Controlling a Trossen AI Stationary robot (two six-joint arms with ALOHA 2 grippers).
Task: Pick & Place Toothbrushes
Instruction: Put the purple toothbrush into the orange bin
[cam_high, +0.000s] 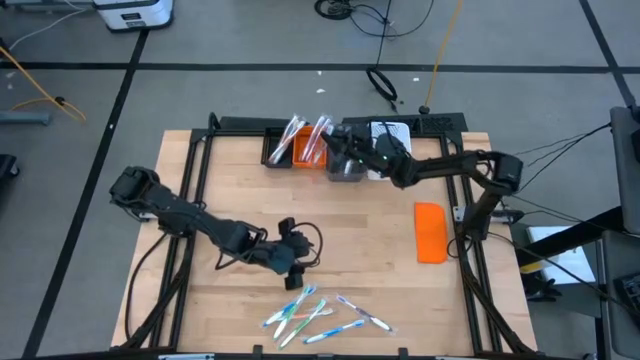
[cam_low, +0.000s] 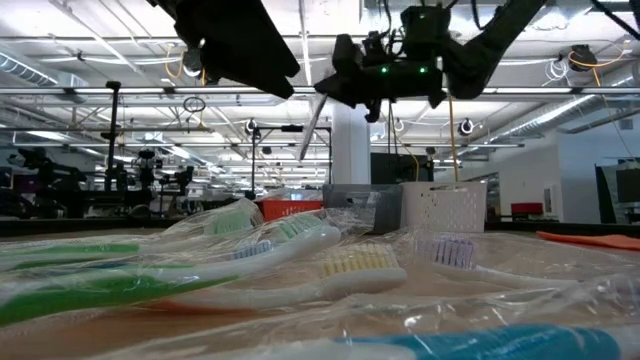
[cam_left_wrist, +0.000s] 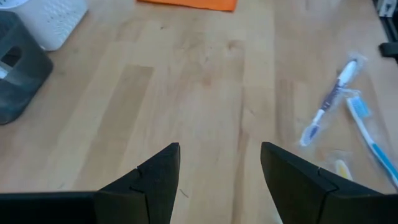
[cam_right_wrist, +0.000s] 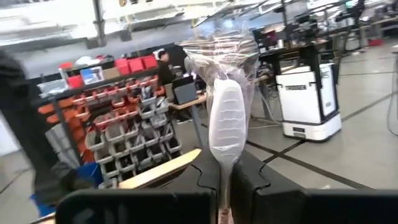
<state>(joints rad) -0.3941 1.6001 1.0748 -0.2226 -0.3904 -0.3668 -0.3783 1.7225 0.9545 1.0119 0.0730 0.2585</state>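
1. Left hand (cam_high: 290, 262) hovers over the near middle of the table (cam_high: 240, 190), fingers apart and nothing between them; bare wood shows in the gap in its wrist view.
2. Just near of it and a touch to the right lies the loose pile of toothbrushes (cam_high: 322, 314), spread in a fan at the table's near edge, still in clear wrappers. Most long axes run slantwise, from near-left up to far-right.
3. The nearest brush sits close to the left hand, so this arm looks much the better placed for the next pick. My read: it needs to drop toward the near edge and turn its jaws across a handle rather than along it.
4. Far middle: the orange bin (cam_high: 283, 152) already has wrapped brushes standing in it, with a dark bin (cam_high: 345, 168) beside it.
5. Right hand (cam_high: 345, 140) is up at those bins, fingers together and clamped on a wrapped toothbrush (cam_right_wrist: 226, 124), which sticks out forward from the grip.
6. Far right, the orange block (cam_high: 431, 232) lies flat, well apart from everything.
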